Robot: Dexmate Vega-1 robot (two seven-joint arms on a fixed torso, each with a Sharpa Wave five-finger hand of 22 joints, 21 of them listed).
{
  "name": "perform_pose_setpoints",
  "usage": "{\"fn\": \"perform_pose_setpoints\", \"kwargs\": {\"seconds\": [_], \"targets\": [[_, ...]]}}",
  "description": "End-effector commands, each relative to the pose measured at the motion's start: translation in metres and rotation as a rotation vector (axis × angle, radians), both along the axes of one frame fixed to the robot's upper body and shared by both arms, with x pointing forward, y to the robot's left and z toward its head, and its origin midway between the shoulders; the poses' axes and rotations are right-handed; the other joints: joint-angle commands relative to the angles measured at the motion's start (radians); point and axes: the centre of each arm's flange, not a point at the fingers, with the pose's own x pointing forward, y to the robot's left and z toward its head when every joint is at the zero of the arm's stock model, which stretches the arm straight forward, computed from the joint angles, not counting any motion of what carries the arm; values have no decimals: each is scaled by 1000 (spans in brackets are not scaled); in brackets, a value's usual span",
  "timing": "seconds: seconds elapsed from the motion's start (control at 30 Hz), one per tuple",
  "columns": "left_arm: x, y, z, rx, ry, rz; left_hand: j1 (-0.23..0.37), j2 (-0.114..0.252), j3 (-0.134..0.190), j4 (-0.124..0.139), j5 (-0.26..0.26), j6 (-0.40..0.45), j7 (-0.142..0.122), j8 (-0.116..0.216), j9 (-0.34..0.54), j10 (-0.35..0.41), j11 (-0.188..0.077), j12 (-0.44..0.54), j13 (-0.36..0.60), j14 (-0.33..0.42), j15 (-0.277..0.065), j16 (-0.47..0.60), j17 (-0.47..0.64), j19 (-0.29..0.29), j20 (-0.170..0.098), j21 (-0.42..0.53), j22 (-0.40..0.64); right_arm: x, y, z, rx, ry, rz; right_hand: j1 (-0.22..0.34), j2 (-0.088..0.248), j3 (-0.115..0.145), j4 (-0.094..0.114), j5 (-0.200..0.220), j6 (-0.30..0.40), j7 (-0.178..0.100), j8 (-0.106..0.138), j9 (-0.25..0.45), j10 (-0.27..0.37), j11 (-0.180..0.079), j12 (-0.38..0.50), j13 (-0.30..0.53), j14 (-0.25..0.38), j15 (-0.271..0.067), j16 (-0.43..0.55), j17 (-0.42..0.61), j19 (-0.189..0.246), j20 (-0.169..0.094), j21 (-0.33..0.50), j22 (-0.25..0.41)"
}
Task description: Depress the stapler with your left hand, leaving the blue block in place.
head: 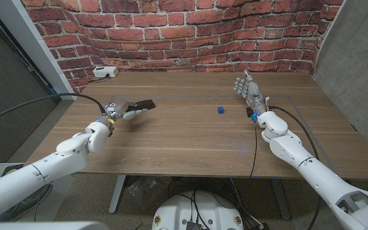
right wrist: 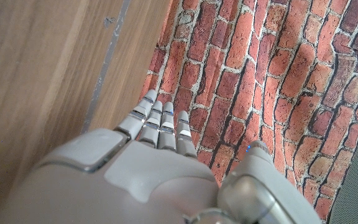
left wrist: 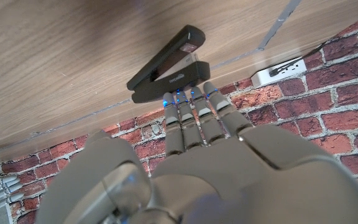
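Stapler (head: 143,103) sits at twelve o'clock off your open left robot hand (head: 121,111); press straight down, well clear of the blue block (head: 220,110).

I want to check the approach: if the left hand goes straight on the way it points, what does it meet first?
Most likely the stapler: the left hand has its fingertips right at the stapler's near end, though whether they already touch is unclear.

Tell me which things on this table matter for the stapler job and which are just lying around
Job: stapler; left hand, open, reaching at it; blue block, to stay put.
Lying about: white power strip at the table's far edge; right hand, open, raised near the blue block.
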Motion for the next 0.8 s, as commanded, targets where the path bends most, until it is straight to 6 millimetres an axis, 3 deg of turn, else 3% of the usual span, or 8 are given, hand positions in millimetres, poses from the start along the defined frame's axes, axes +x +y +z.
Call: {"fn": "perform_pose_setpoints", "kwargs": {"seconds": [0.03,0.53,0.8], "targets": [[-4,-1,11,8,-46,6,8,2,2,-1,-1,5,-1,-5,0,2,2,-4,3,6,-2,-1,0,10,-3,-2,3,2,1,3,0,-7,4,4,7,1,-7,-3,12,0,-4,4,9,-3,1,1,5,-3,-3,1,13,4,0,3],[-16,-4,20,5,-94,1,17,8,6,-3,-3,9,-4,-8,1,7,0,-6,3,9,-1,-3,0,10,-5,-5,3,0,2,3,2,-18,4,6,7,1,-8,-3,15,-2,-4,4,13,-1,1,1,7,-5,-3,1,16,9,0,3],[-29,-7,35,-8,-151,-13,21,12,7,-4,-4,8,-3,-11,1,3,-1,-10,3,8,-1,-5,0,9,-5,-7,3,-1,4,4,-10,-28,7,6,7,1,-9,-4,15,-2,-5,4,13,-3,0,1,8,-5,-3,1,16,9,0,3]]}}
